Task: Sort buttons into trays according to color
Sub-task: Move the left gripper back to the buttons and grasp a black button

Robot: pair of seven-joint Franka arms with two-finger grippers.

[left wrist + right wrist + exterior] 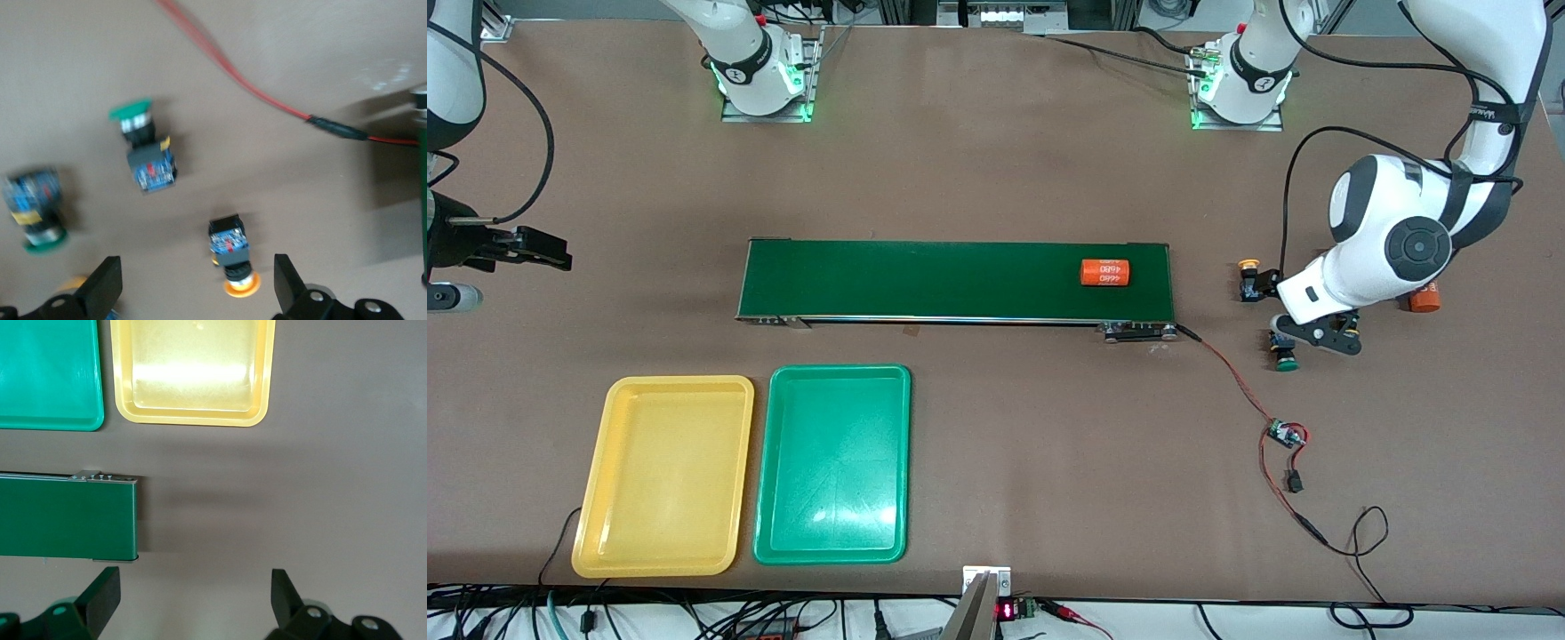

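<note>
Right, my left gripper (197,287) hangs low over the button cluster at the left arm's end of the counter (996,133), jaws spread wide and gripping nothing, because the buttons have to leave from here. In the left wrist view an orange-capped button (230,257) lies on its side straight between my fingers (107,283), so I judge that's the first pick. Two green-capped buttons lie close by: one (148,152) tipped on its side, another (37,210) blurred at the frame edge; a second orange cap barely peeks out by one finger. From the front only one orange cap (1249,265) and one green cap (1285,360) show clear of my arm. My right gripper (534,249) waits, also wide open and empty, over bare counter at the right arm's end, off the end of the conveyor belt (925,280), probably placed to take buttons off it. The yellow tray (618,533) and green tray (778,533) sit side by side, both empty, nearer the front camera than the belt. An orange cylinder (1105,272) with white print lies on the belt near my end; another (1425,298) is half hidden by my arm. The surface is matte brown board; a red wire (1232,373) runs from the belt to a small circuit board (1285,434), close to the buttons, so there's a snag risk.
</note>
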